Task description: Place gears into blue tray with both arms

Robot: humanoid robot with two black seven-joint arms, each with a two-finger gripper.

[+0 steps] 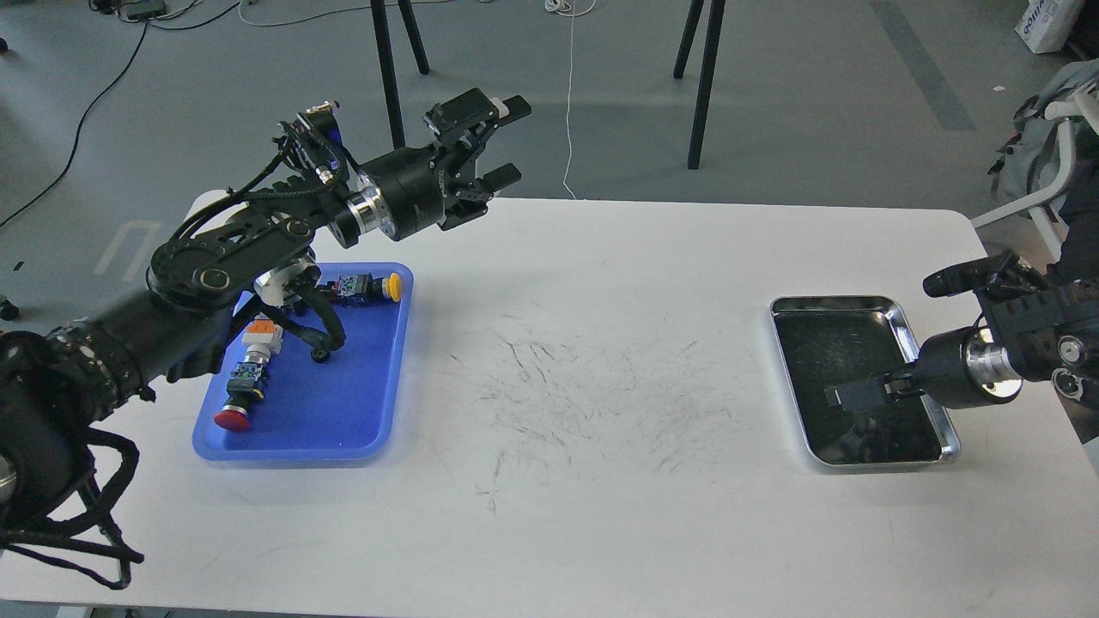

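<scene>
Left gripper [506, 142] raised above the table's far edge, beyond the blue tray [361, 403], fingers spread wide, nothing between them. Right gripper [850, 395] low inside the silver tray [859, 302], fingers too dark to separate, so grip state unreadable. In the blue tray, two push-button switches [249, 373]; one small dark gear [320, 355] seemingly there.

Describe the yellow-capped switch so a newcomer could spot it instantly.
Find the blue tray at the table's left. Along its far edge, just under the raised left arm, lies the yellow-capped switch. Its cap points right; the other switch in view there ends in red.
</scene>
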